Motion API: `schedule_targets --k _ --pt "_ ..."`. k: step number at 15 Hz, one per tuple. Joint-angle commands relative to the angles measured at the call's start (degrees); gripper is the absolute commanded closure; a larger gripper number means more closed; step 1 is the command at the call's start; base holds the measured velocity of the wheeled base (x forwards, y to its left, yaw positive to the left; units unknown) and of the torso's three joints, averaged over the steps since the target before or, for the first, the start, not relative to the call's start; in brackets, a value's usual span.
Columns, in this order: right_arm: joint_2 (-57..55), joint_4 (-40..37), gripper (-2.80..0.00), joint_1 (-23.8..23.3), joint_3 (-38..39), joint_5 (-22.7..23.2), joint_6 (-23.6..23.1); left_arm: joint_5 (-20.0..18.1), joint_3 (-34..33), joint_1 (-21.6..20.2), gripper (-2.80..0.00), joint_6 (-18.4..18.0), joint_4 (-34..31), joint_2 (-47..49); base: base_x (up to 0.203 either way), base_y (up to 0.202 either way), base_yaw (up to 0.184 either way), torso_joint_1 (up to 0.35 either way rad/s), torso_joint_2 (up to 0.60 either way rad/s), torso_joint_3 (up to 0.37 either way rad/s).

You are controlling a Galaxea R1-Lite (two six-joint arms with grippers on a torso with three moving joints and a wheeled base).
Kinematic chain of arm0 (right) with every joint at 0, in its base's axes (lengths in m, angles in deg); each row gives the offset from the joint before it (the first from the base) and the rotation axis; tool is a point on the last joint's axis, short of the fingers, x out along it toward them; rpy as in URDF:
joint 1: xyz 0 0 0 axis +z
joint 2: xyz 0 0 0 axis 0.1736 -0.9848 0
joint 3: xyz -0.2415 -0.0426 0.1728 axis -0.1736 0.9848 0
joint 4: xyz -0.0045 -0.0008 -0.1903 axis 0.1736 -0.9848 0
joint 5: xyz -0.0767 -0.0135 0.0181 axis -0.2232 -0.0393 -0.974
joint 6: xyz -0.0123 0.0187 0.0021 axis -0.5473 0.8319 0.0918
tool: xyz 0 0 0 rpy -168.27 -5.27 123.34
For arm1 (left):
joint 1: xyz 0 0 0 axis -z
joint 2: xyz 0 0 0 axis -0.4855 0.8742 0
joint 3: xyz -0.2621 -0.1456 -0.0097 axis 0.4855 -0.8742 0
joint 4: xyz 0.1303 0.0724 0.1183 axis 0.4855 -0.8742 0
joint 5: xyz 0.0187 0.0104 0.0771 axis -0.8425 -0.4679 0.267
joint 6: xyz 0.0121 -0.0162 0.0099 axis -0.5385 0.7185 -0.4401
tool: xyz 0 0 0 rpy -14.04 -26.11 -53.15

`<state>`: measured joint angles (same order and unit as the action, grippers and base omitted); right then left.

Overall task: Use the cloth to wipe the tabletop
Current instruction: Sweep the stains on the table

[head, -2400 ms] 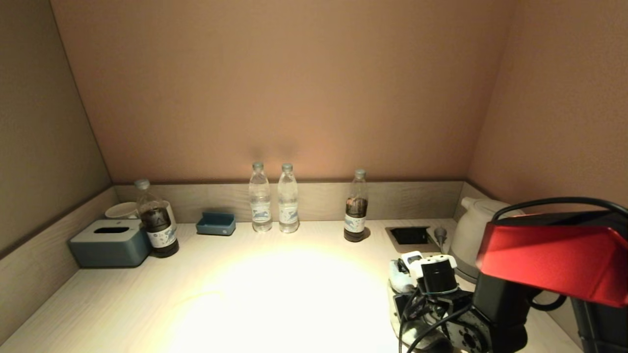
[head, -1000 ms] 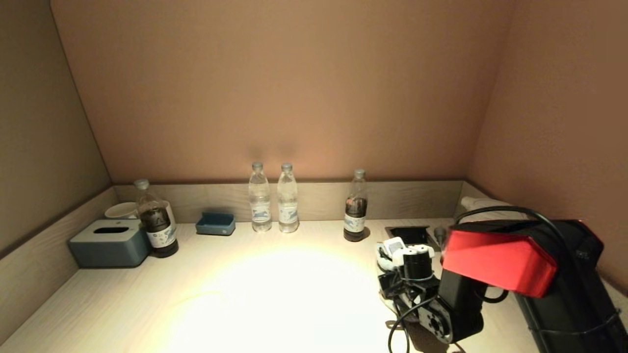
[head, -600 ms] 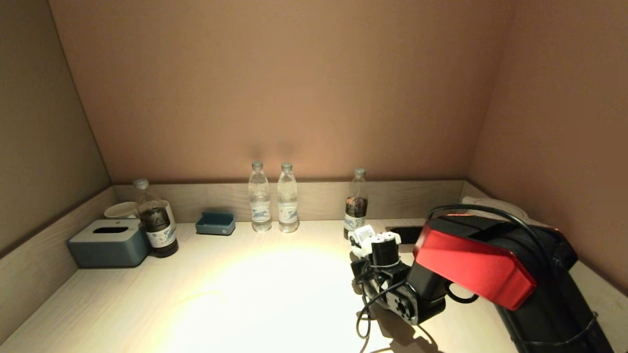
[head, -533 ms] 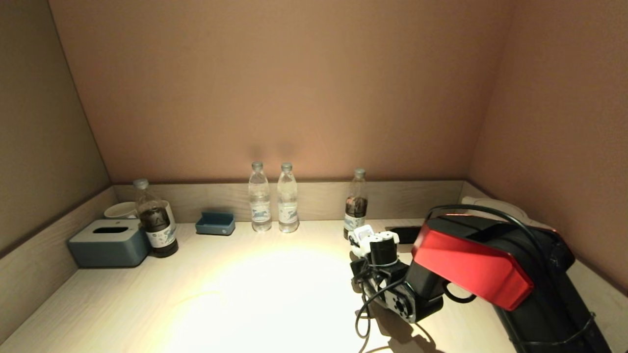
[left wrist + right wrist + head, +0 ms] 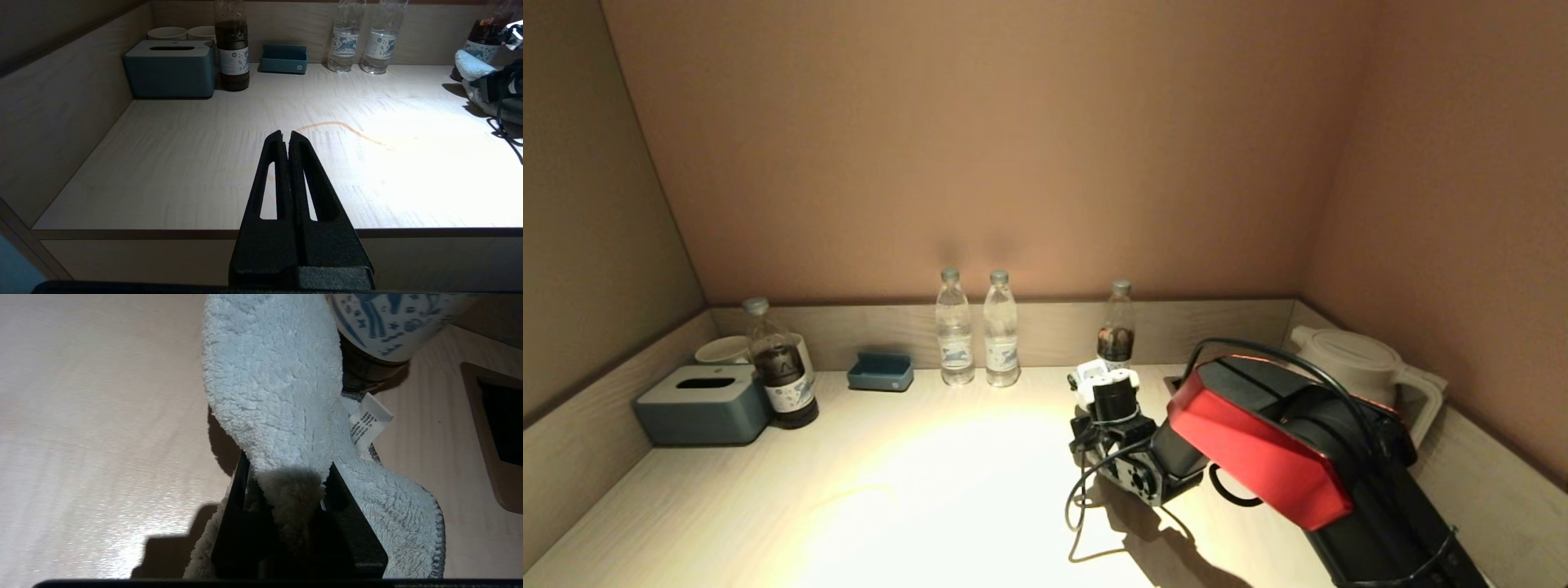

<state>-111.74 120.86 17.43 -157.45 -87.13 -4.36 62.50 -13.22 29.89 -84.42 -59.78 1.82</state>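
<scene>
At nine o'clock of the tabletop (image 5: pixel 686 506) stand the tissue box (image 5: pixel 701 403), the cups (image 5: pixel 719 349) behind it and a dark bottle (image 5: pixel 778 366); none of them has shifted over the last couple of seconds. The left gripper (image 5: pixel 286 139) hangs just off the tabletop's six o'clock edge, parked, its jaws pressed together on nothing. Ahead of it, toward the centre, a thin orange-brown stain (image 5: pixel 343 127) curves across the wood, not yet reached. At twelve o'clock the blue tray (image 5: pixel 880 372) and two clear bottles (image 5: pixel 977 335) stand in place against the back ledge.

What has changed is at two o'clock: the right gripper (image 5: pixel 1104 390) has swept from the five o'clock corner, near the kettle (image 5: pixel 1356 363), up and inward, dragging the cloth (image 5: pixel 278 388) with it. Its jaws are closed tight on a bunched fold of the cloth, the rest trailing on the tabletop. The cloth now lies just beside, perhaps touching, the half-full bottle (image 5: pixel 1118 331), and could nudge it. The right strip looks wiped; the stained centre is probably next
</scene>
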Motion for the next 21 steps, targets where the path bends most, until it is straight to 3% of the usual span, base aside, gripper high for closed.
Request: schedule_targets --k 1,5,8,16,18,21 --pt "-1.56 -6.1 0.0 1.3 -2.87 -0.06 0.93 -0.02 0.0 0.04 0.0 0.05 -0.02 0.02 0.0 0.0 0.0 0.0 0.0 0.0" --pt "-3.89 -11.0 0.0 6.11 -10.13 -0.06 1.13 -0.02 0.0 0.04 0.0 0.05 -0.02 0.02 0.0 0.0 0.0 0.0 0.0 0.0" --pt "-3.32 -12.31 0.0 8.69 -9.93 -0.06 2.1 -0.02 0.0 0.04 0.0 0.05 -0.02 0.02 0.0 0.0 0.0 0.0 0.0 0.0" --pt "6.71 -12.52 0.0 13.82 3.83 -0.94 6.24 -0.02 0.0 0.04 0.0 0.05 -0.02 0.02 0.0 0.0 0.0 0.0 0.0 0.0" --pt "10.39 -12.52 0.0 16.57 9.84 -1.13 8.6 -0.02 0.0 0.04 0.0 0.06 -0.02 0.02 0.0 0.0 0.0 0.0 0.0 0.0" --pt "12.52 -12.49 0.0 20.59 12.78 -2.52 10.98 -0.02 0.0 0.04 0.0 0.13 -0.02 0.02 0.0 0.0 0.0 0.0 0.0 0.0"
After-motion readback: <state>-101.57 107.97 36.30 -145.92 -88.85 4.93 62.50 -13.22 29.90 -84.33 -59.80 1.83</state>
